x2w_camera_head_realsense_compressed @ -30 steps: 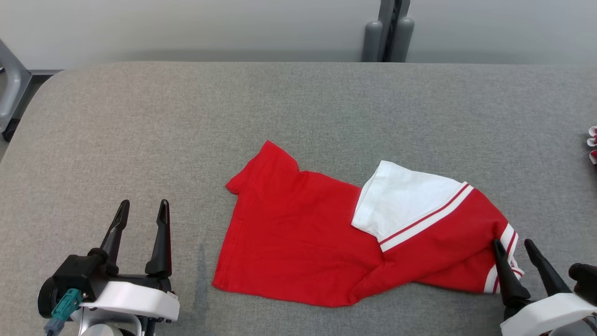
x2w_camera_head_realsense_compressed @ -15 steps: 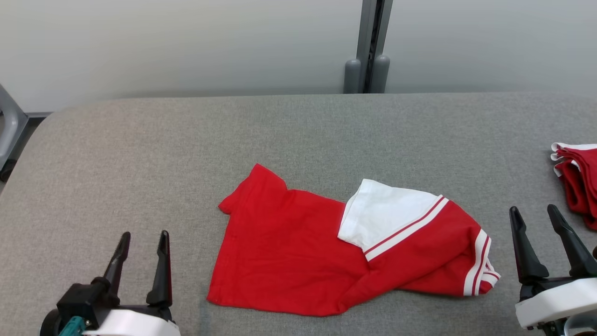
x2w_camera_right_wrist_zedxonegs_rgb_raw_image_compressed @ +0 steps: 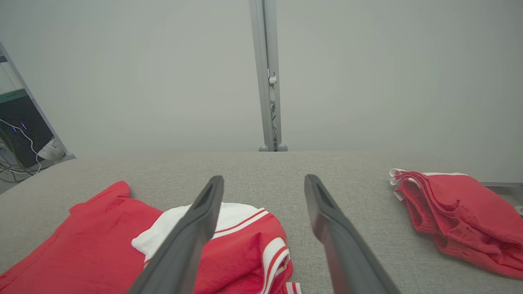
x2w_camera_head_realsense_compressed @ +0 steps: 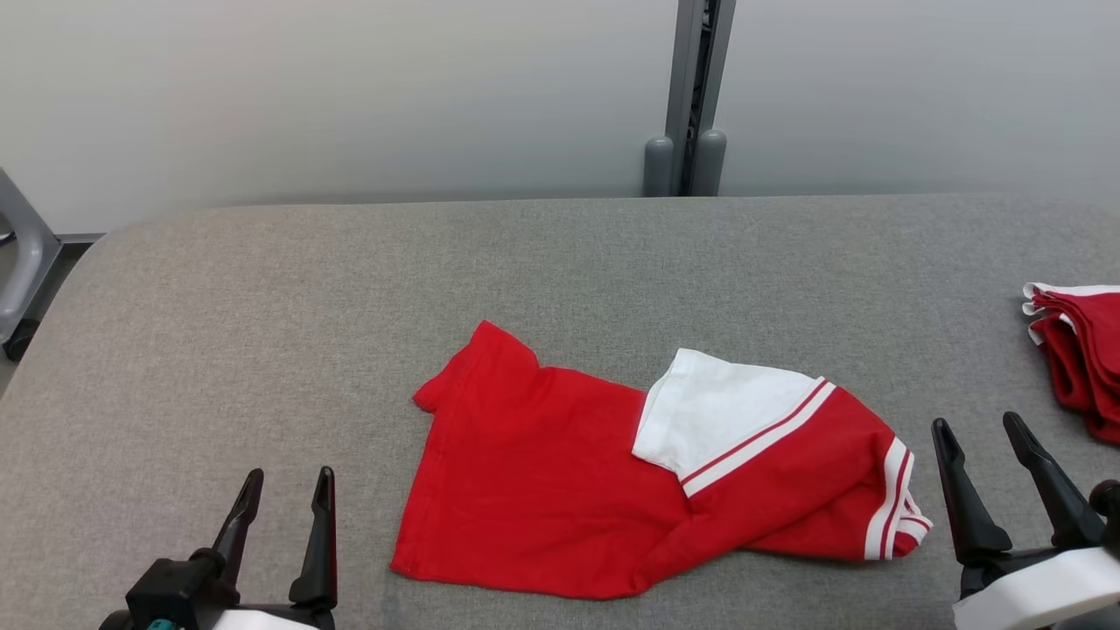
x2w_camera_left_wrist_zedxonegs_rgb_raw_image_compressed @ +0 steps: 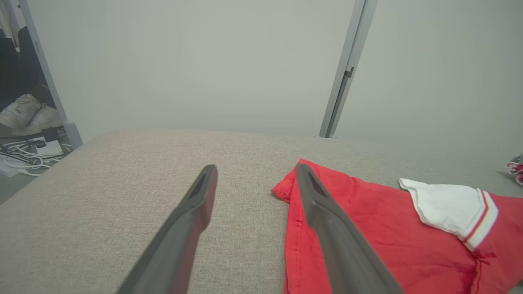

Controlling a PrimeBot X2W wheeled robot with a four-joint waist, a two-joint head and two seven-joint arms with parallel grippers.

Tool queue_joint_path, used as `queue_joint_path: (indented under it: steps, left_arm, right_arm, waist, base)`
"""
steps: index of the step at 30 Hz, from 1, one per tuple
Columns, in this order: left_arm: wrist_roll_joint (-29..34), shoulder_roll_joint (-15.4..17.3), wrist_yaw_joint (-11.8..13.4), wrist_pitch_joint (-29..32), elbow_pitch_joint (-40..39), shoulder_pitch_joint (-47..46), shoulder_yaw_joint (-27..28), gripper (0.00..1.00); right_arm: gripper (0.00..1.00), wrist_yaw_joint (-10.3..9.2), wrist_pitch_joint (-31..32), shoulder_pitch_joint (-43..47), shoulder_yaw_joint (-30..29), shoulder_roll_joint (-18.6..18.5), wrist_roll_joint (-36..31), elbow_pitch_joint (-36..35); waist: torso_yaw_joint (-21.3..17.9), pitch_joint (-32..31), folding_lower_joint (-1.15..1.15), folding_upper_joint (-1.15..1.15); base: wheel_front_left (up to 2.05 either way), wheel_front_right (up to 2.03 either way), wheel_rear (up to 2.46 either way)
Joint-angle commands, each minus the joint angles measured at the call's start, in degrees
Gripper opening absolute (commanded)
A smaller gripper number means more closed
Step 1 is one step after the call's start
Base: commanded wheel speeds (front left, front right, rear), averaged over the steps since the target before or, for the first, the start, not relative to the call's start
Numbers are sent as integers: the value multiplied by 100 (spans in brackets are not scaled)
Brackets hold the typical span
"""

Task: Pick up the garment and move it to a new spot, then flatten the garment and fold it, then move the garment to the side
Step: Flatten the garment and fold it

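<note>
Grey worktop point(x2w_camera_head_realsense_compressed: 262, 306) with the red-and-white garment point(x2w_camera_head_realsense_compressed: 542, 490) rumpled on it, left tool point(x2w_camera_head_realsense_compressed: 290, 477) wide open and empty left of the garment, right tool point(x2w_camera_head_realsense_compressed: 976, 423) wide open and empty just right of it; likely the flattening step, next needs both tools pinching opposite edges.

A pale, evenly lit wall point(x2w_camera_head_realsense_compressed: 350, 87) runs behind a grey upright post point(x2w_camera_head_realsense_compressed: 691, 79) with two rounded feet. Before the post spreads a grey fabric table point(x2w_camera_head_realsense_compressed: 560, 262) — round-cornered. Far left of the post: a grey metal frame point(x2w_camera_head_realsense_compressed: 24, 254), white cables point(x2w_camera_left_wrist_zedxonegs_rgb_raw_image_compressed: 20, 161) and pale shoes point(x2w_camera_left_wrist_zedxonegs_rgb_raw_image_compressed: 24, 115) on the floor point(x2w_camera_left_wrist_zedxonegs_rgb_raw_image_compressed: 10, 185)
</note>
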Motion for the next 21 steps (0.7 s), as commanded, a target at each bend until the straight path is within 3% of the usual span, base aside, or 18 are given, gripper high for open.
queue_joint_path:
  steps: [1, 12, 21]
  left_arm:
    - [-4, 39, 16, 9, -19, 10, -18, 100]
    - [96, 38, -37, 58, 52, -272, -179, 100]
    - [-49, -135, -303, 472, 746, -602, -553, 100]
  right_arm:
    - [100, -1, 30, 62, -1, -18, -50, -40]
    - [100, -1, 107, -21, -68, -57, -89, -179]
    - [100, -1, 221, -204, -17, -132, -95, -235]
  waist:
    - [12, 16, 0, 0]
    - [100, 223, 0, 0]
    - [128, 633, 0, 0]
  base:
    - [0, 0, 0]
    - [0, 0, 0]
    - [0, 0, 0]
